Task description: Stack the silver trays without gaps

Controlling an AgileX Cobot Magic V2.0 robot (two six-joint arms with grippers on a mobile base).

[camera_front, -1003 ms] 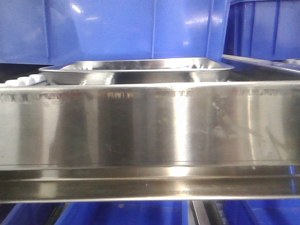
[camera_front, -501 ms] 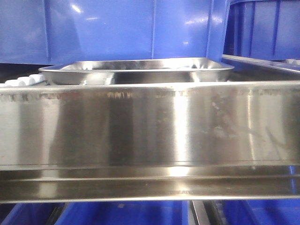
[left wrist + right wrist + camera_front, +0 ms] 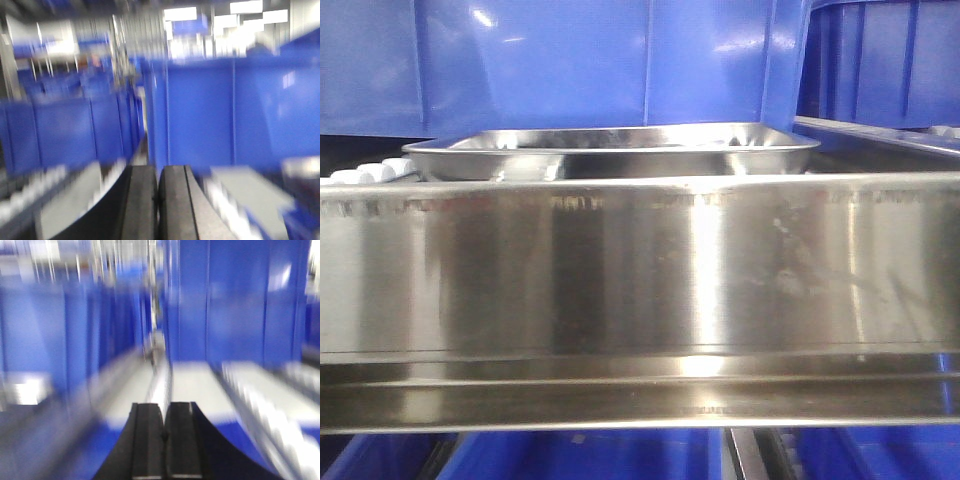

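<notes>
Tray [image 3: 610,145] sits just beyond the steel rail [image 3: 640,270], with blue bins [image 3: 570,60] standing close on its far side. The left pincer [image 3: 158,175] and the right pincer [image 3: 165,412] are each pressed closed, gripping nothing; both wrist views are blurred.

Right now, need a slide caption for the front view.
Silver tray sits on the shelf behind a brushed-steel rail, with blue bins behind it.
</notes>
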